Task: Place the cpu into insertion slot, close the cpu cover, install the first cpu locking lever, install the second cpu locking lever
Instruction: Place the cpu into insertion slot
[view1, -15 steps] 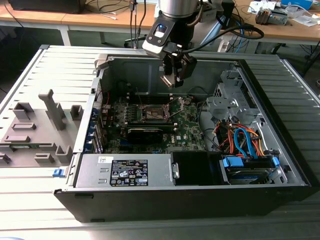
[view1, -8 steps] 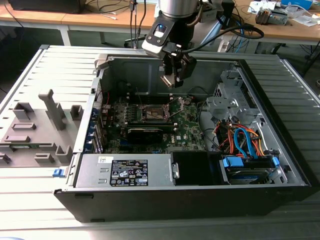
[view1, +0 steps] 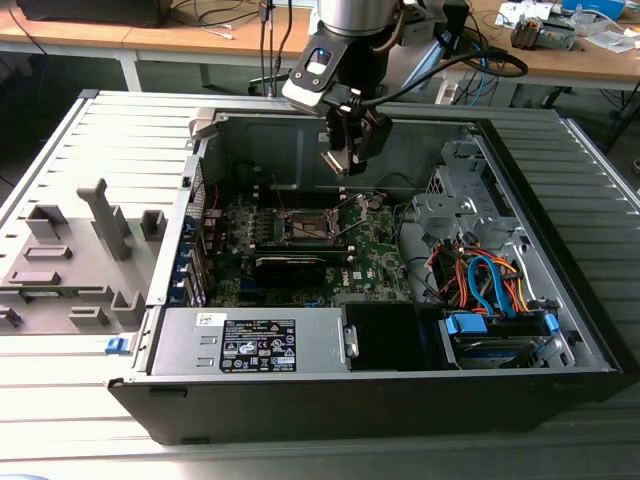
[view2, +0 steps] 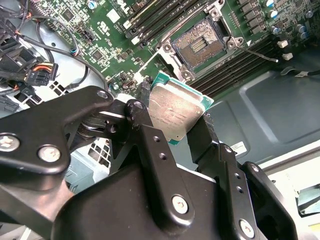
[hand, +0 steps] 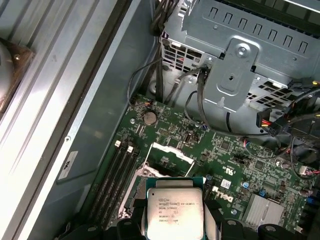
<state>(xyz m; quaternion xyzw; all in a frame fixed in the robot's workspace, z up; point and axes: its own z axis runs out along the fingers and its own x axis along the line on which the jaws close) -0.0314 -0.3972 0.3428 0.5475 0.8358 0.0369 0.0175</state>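
Note:
My gripper (view1: 345, 157) hangs above the motherboard inside the open computer case, shut on the cpu (view1: 335, 161). In both wrist views the cpu (view2: 175, 111) (hand: 174, 210) is a flat square chip with a silver-grey top and green edge, clamped by two opposite sides between the black fingers (view2: 145, 120). The insertion slot (view2: 200, 44) lies below and apart from it, its brownish pin field uncovered inside a silver rim. It also shows on the board in the exterior view (view1: 307, 226). The cpu cover (hand: 171, 150) looks raised beside the slot. A thin lever wire (view2: 260, 53) juts out alongside the slot.
Memory slots (hand: 117, 175) flank the socket. A long black card (view1: 300, 262) sits just in front of it. A metal drive cage (hand: 240, 60) with loose cables (view1: 480, 275) fills the exterior view's right. The power supply (view1: 250, 345) lies at the case front. The case walls enclose everything.

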